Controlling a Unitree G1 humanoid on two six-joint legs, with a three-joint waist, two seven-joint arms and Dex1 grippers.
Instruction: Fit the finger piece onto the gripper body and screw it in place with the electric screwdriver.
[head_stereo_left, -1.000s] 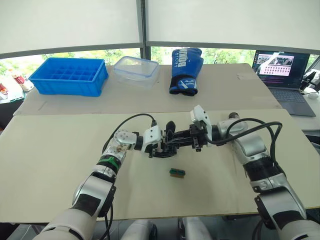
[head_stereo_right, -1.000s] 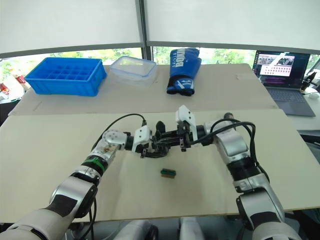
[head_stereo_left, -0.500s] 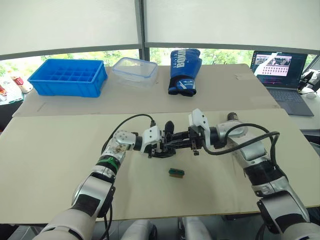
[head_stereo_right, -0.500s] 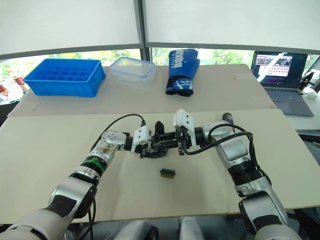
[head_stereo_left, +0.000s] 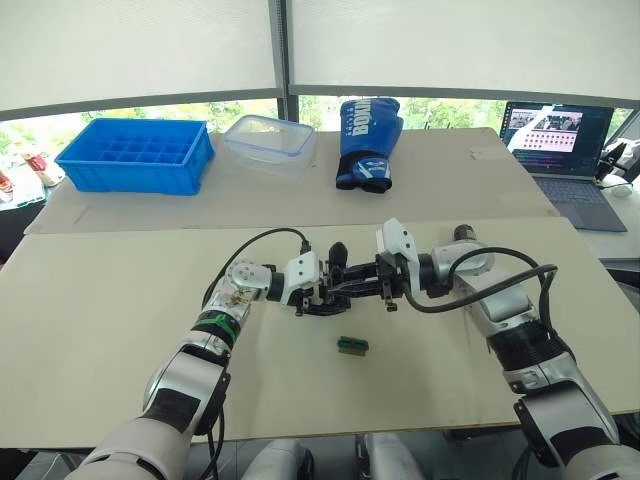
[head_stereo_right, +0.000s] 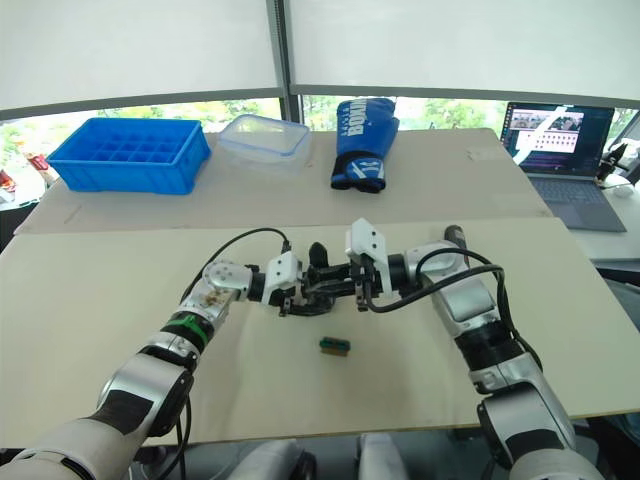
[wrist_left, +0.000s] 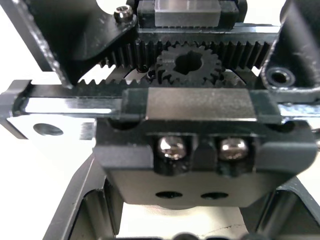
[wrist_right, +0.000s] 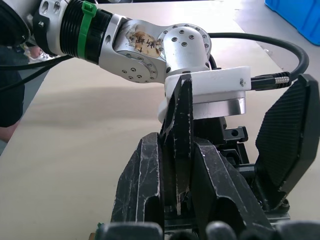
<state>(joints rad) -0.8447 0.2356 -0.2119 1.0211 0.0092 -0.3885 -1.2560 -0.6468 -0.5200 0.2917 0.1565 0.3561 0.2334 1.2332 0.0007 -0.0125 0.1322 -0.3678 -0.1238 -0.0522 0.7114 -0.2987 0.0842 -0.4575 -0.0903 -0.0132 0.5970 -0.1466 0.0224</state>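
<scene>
Black on black at mid-table: in the left eye view the left gripper (head_stereo_left: 318, 292) clamps the gripper body (head_stereo_left: 328, 290), its upright finger poking above, while the right gripper (head_stereo_left: 372, 284) presses in from the other side, pinching the finger piece (head_stereo_left: 358, 282). Just nearer the robot, a small green-and-brown block (head_stereo_left: 352, 345) sits alone on the table (head_stereo_left: 100, 320). The screwdriver's dark handle end shows just behind the right gripper's wrist.

Left wrist view: right up against the gripper body's rack and pinion gear (wrist_left: 188, 64), two screw heads (wrist_left: 171, 146) below, the robot's fingers flanking the housing.

Right wrist view: the finger piece (wrist_right: 181, 145) stands squeezed between the right gripper's fingers (wrist_right: 141, 180), tip up, base toward the body.

My worry: a slight tilt and the piece jams or slips from the pinch.

Against half a second ago, barely anything differs; a second ago the right arm stood a touch further back.
</scene>
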